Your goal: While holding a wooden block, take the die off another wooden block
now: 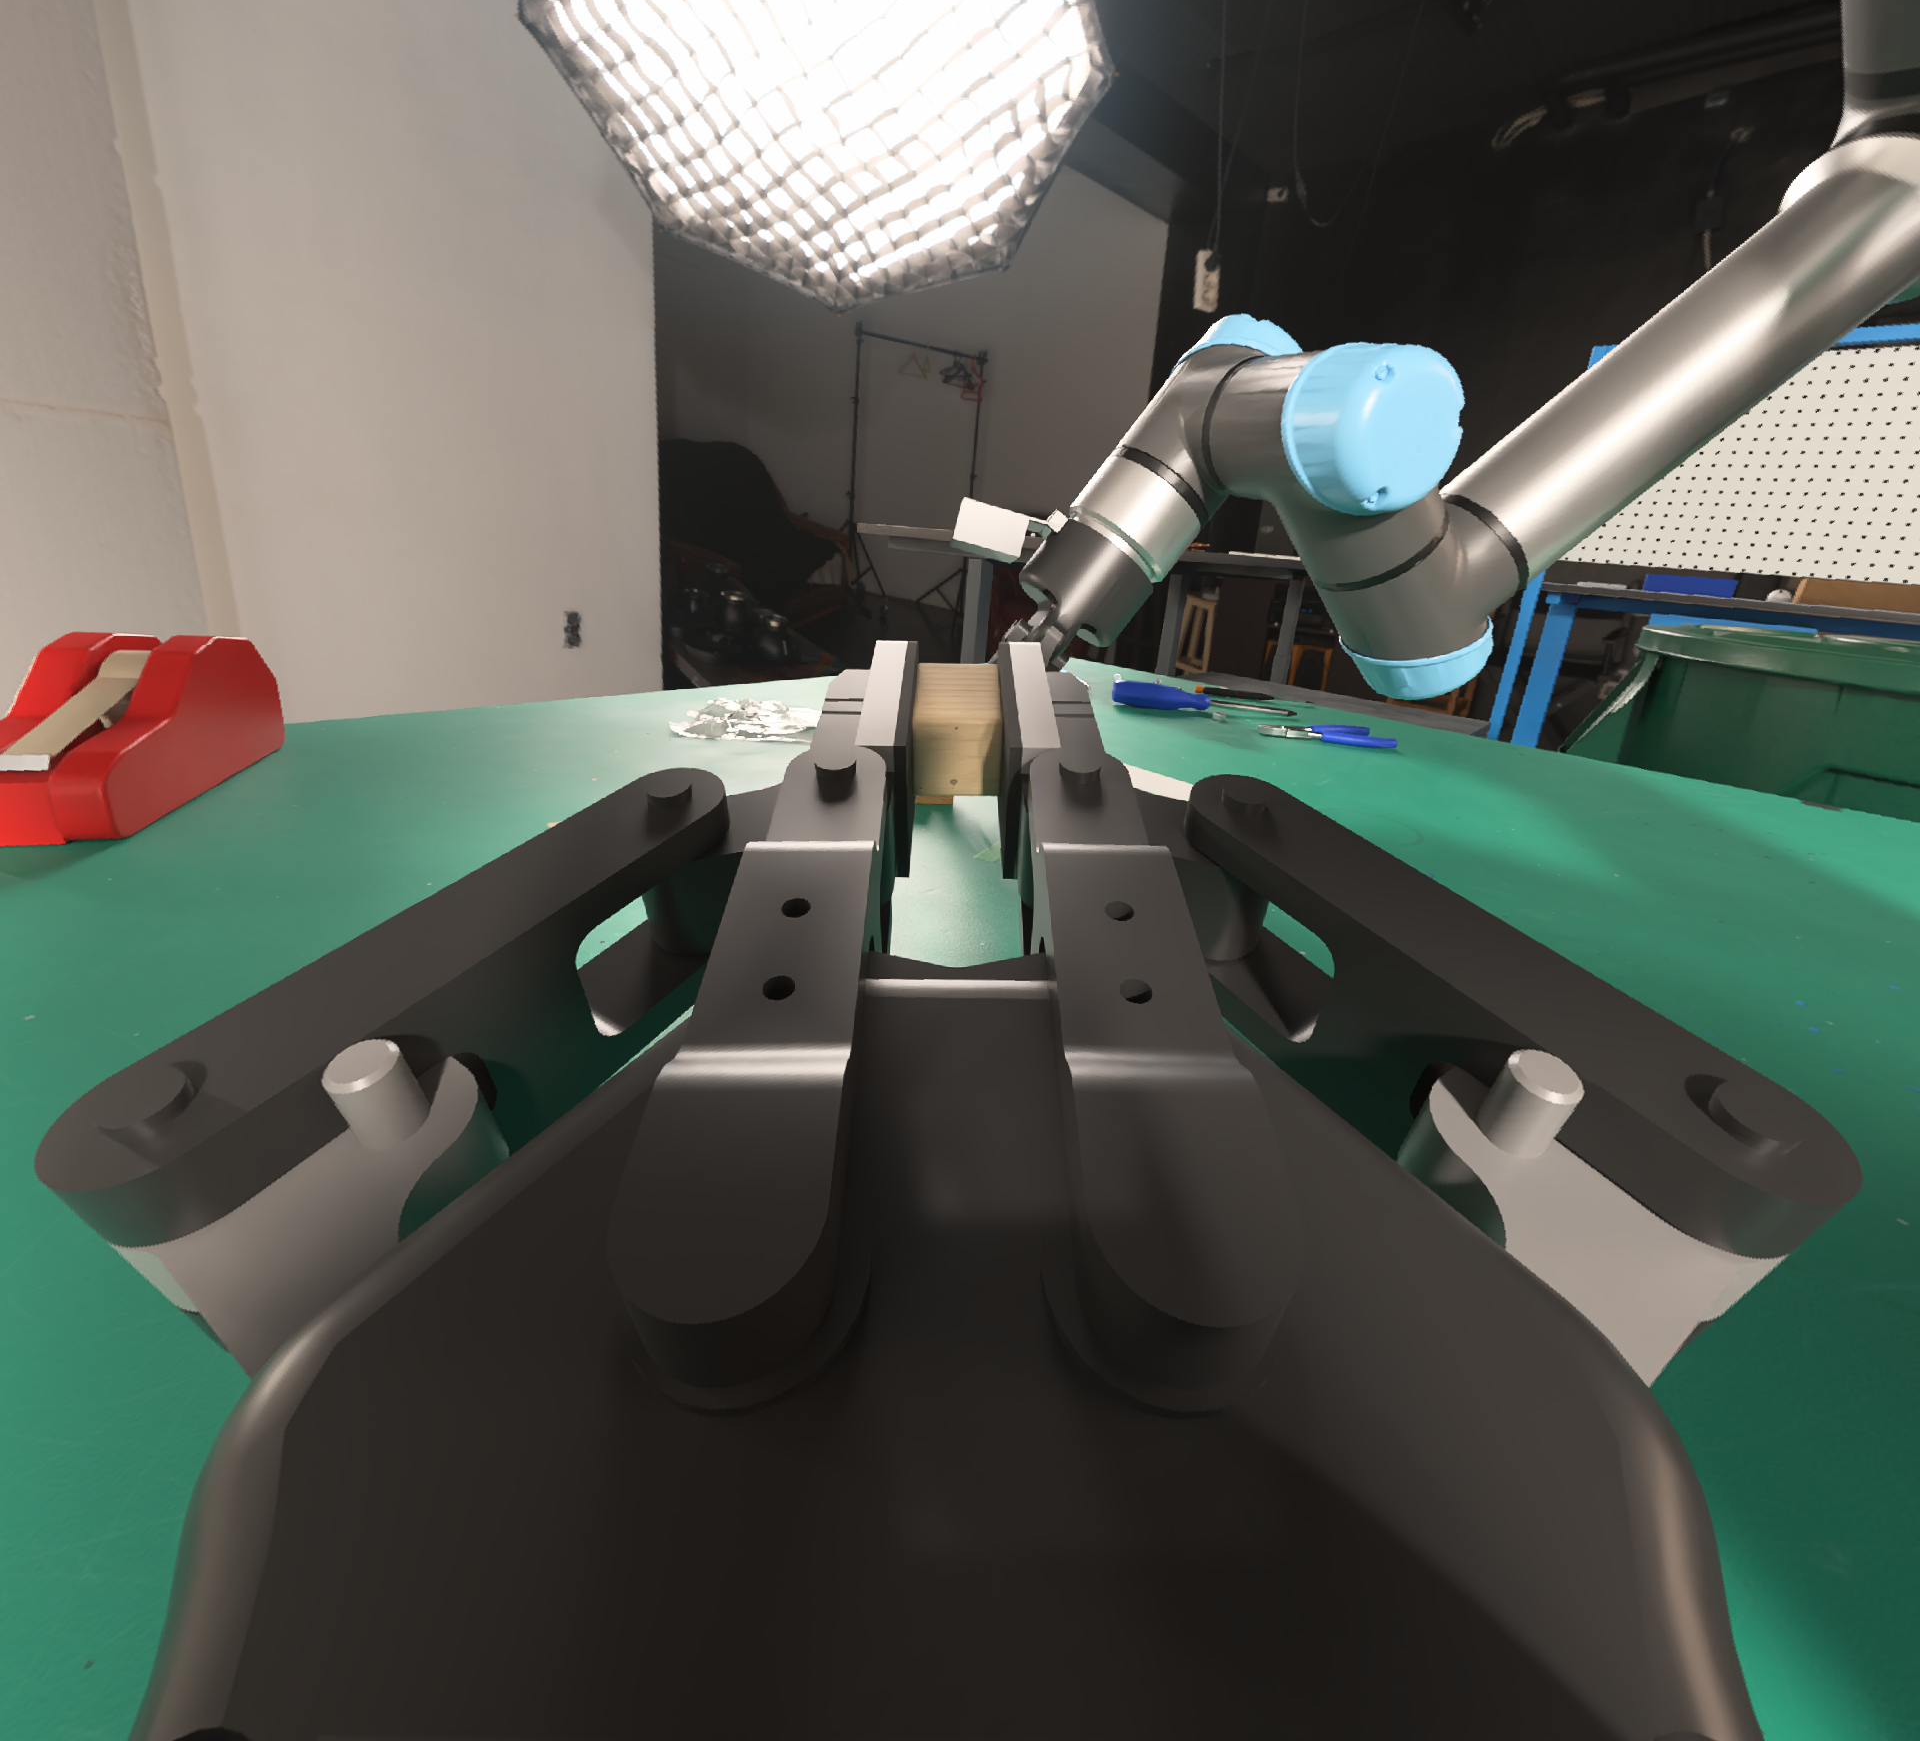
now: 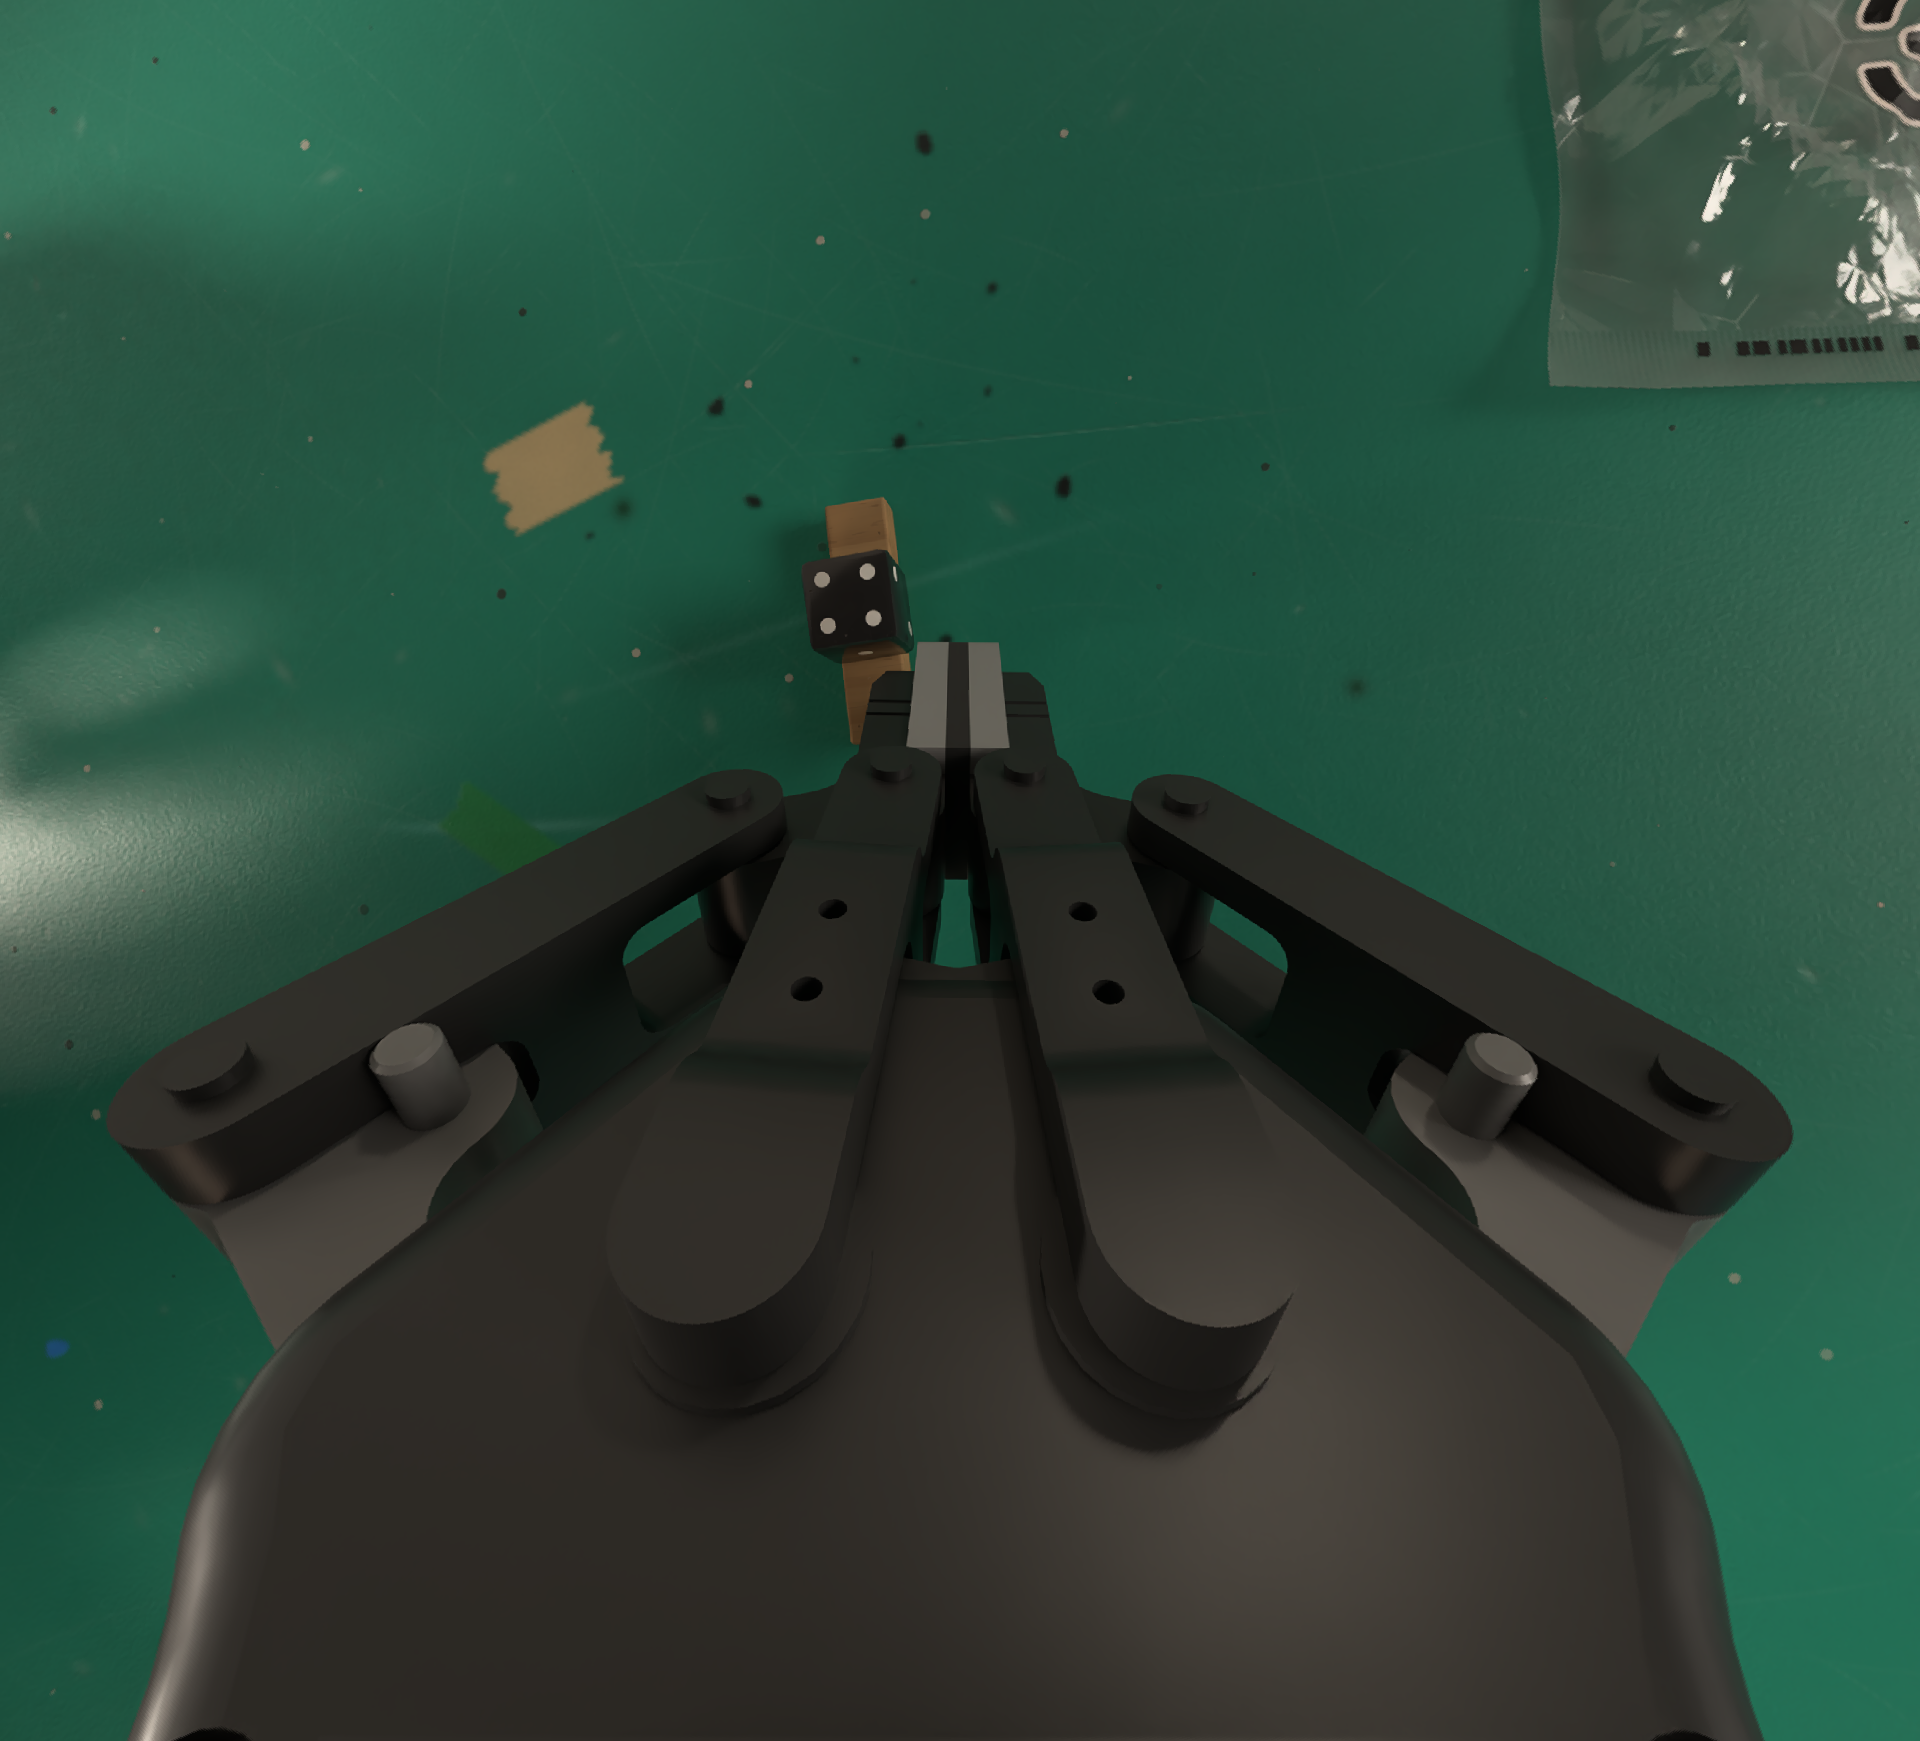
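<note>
In the left wrist view my left gripper [image 1: 956, 720] is shut on a pale wooden block [image 1: 954, 735], held between its pads a little above the green mat. In the right wrist view my right gripper [image 2: 956, 689] is shut and empty, looking straight down. Just to the left of its tips a black die [image 2: 854, 602] with white pips sits on a narrow brown wooden block [image 2: 862, 530] that lies on the mat. The gripper's tips are beside the die, close to it. The right arm [image 1: 1351, 486] also shows in the left wrist view, beyond the held block.
A red tape dispenser [image 1: 135, 730] stands at the left. A clear plastic bag [image 2: 1735, 102] lies at the far right in the right wrist view, and just left of the held block in the left wrist view [image 1: 743, 717]. Blue-handled tools [image 1: 1247, 709] lie farther back. Tape scraps [image 2: 551, 465] stick to the green mat [image 2: 1351, 548].
</note>
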Controlling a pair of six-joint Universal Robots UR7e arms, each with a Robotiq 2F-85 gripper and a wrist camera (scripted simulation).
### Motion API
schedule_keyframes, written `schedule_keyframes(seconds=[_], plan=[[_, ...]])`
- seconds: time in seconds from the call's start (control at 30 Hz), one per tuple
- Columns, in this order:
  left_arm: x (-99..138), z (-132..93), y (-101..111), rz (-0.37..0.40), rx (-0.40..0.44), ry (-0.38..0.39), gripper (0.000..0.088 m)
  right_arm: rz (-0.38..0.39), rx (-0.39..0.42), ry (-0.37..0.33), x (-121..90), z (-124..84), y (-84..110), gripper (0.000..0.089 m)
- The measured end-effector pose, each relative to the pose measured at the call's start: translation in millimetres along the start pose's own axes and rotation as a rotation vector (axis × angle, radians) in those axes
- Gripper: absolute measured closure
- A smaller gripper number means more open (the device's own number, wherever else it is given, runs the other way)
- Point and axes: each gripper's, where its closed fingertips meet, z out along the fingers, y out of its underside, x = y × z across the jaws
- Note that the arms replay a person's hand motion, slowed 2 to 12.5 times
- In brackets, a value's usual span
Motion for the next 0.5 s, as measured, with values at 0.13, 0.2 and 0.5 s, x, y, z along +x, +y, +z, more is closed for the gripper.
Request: schedule_keyframes(seconds=[0.13,0.2,0.5], plan=[[0.0,-0.1,-0.1,0.000,0.000,0.000,0.0748,-0.003,0.009,0.003,-0.2,-0.7,0.5,0.0893],[0.0,-0.1,-0.1,0.000,0.000,0.000,0.0748,-0.005,0.013,0.005,-0.3,-1.1,0.7,0.0893],[-0.2,-0.1,0.0,0.001,0.000,-0.001,0.0748,-0.020,0.032,0.019,-0.2,-3.4,1.0,0.0893]])
